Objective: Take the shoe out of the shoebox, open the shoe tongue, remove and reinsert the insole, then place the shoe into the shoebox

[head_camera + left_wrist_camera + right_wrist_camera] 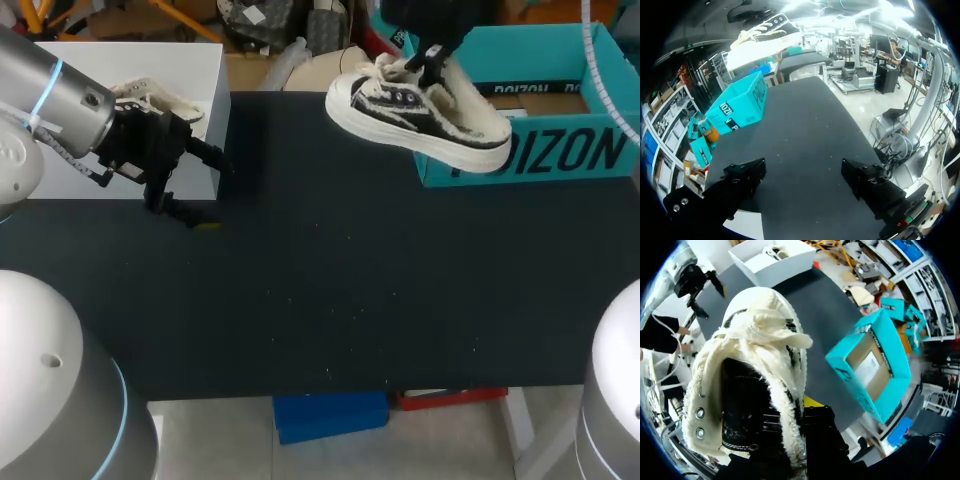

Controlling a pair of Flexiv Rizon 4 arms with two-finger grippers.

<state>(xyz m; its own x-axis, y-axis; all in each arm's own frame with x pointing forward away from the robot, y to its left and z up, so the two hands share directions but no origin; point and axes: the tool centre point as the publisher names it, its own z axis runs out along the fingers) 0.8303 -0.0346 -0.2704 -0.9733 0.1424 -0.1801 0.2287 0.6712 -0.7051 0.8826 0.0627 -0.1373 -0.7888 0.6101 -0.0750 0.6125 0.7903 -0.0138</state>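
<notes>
A black and white shoe [420, 115] with a fleecy cream lining hangs in the air just in front of the teal shoebox [560, 135]. My right gripper [432, 62] is shut on its upper edge from above. In the right wrist view the shoe [755, 380] fills the space ahead of the right gripper [801, 410], and the open teal shoebox [872, 365] lies below and beside it. My left gripper [205, 190] stands open and holds nothing over the table's left part. In its own view the left gripper [805, 177] faces down the mat toward the raised shoe [765, 35] and the shoebox [737, 107].
A white box [195, 70] stands at the back left with a second fleecy shoe [150, 98] in it, right behind my left gripper. The dark mat [330, 280] covers the table between the two boxes.
</notes>
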